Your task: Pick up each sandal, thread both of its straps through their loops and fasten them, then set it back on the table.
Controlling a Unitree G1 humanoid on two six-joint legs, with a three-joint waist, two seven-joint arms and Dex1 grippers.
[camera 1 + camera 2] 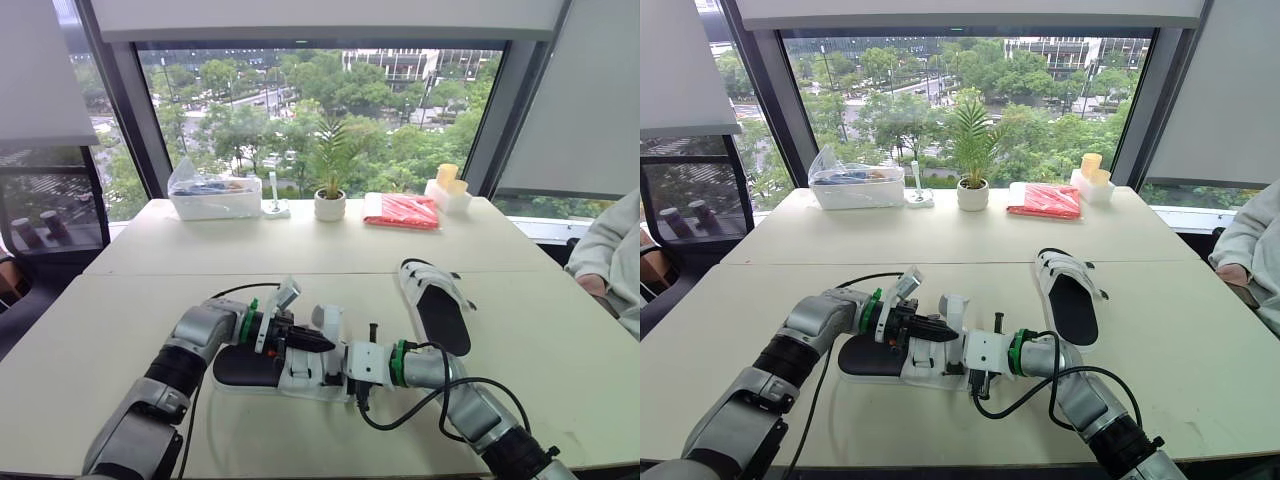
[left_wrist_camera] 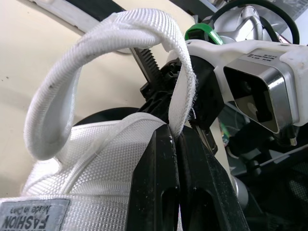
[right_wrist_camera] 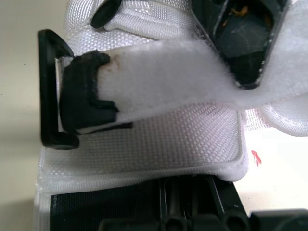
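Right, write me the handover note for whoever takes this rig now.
Left gripper: shut on the white strap of the near sandal; the strap arches up, not pressed down.
Right gripper: at the same sandal's upper.
The strap's black tip sits at the black loop.
Far sandal: on the table, to the right, neither gripper on it; whether its straps are fastened cannot be told.
Left to do: fasten this strap, check the other strap, then see to the far sandal.

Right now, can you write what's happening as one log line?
left gripper: shut on strap | right gripper: at sandal | other sandal: on table, apart
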